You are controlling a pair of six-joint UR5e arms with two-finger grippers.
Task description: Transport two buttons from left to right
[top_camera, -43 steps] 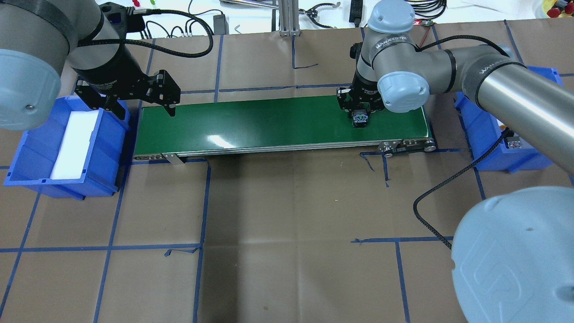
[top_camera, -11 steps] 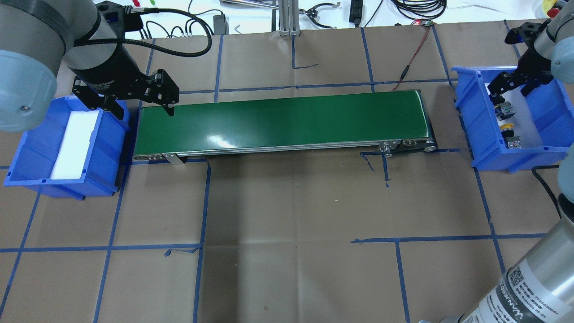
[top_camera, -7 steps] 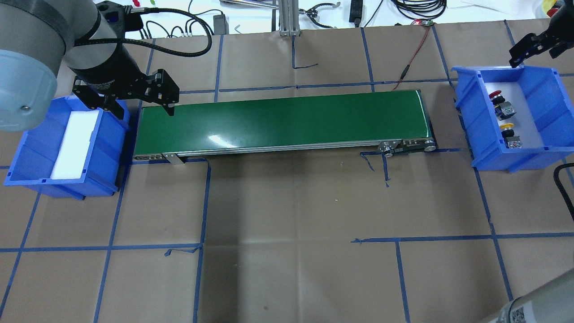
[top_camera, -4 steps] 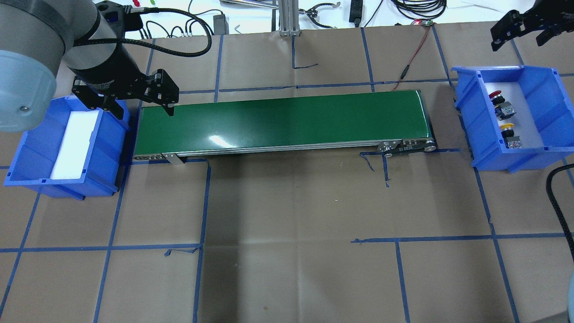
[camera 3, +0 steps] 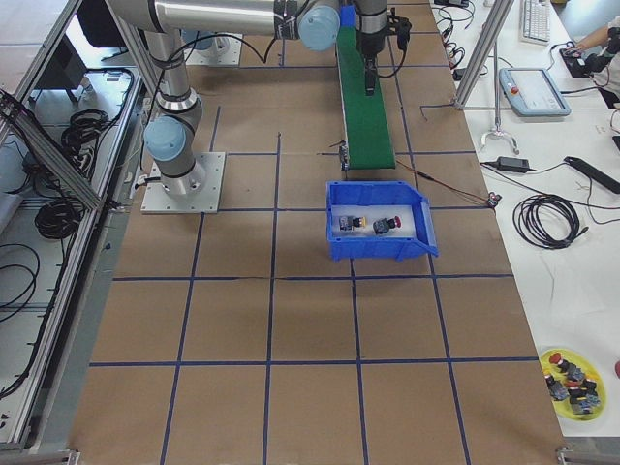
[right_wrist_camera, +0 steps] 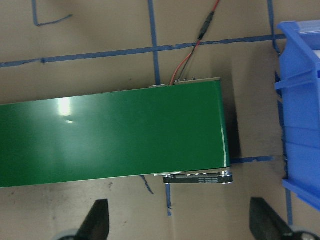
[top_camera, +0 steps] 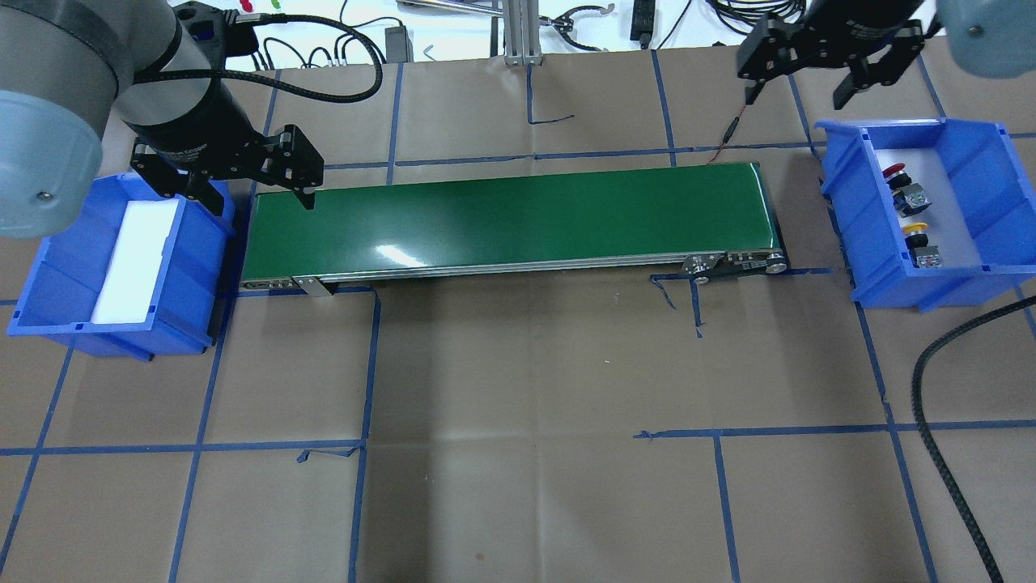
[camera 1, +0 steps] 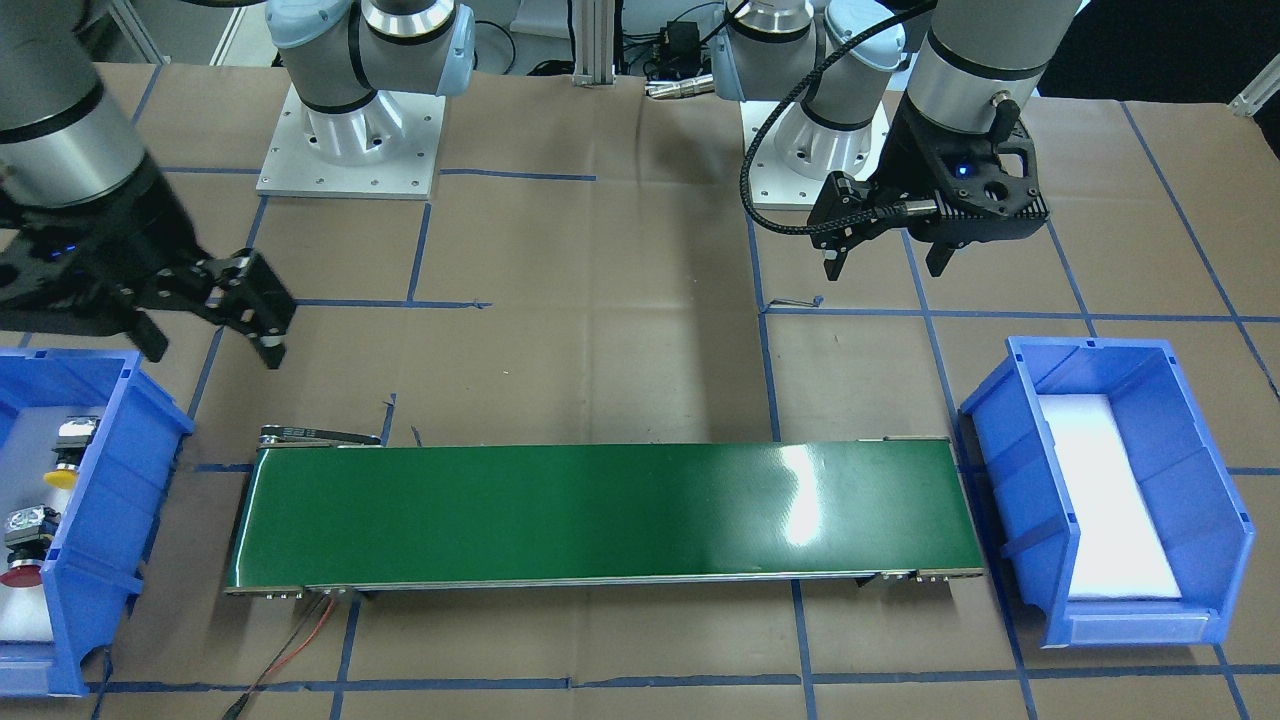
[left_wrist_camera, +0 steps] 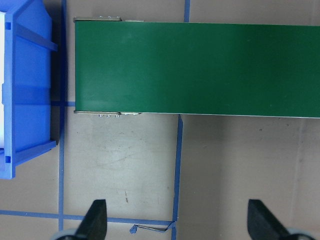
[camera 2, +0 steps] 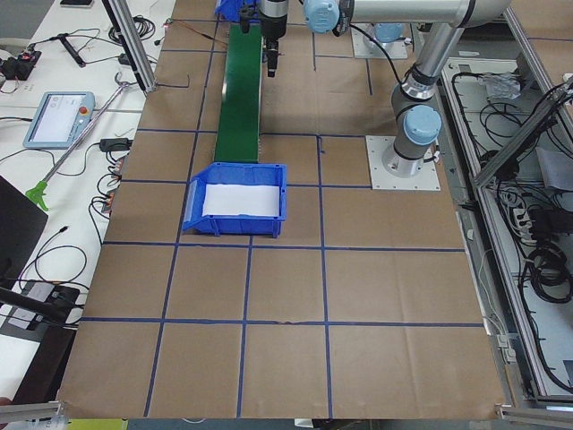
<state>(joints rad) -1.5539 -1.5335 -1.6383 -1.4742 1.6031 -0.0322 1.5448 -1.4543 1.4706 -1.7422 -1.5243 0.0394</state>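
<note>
Both buttons lie in the blue bin (top_camera: 856,235) on the right. The red button (top_camera: 895,172) is the farther one and the yellow button (top_camera: 914,231) the nearer; they also show as the yellow button (camera 1: 60,476) and red button (camera 1: 20,575). My right gripper (top_camera: 797,85) hangs open and empty above the table, behind the far right end of the green conveyor belt (top_camera: 510,214), clear of the bin. My left gripper (top_camera: 261,193) is open and empty over the belt's left end.
A second blue bin (top_camera: 198,267) with a white foam liner stands at the belt's left end. A red and black wire (top_camera: 732,125) runs from the belt's far right corner. Cables and tools lie along the far table edge.
The right gripper carried a button from the belt to the right bin, let it go there, then rose and swung left behind the belt's right end. The left arm has stayed put.
</note>
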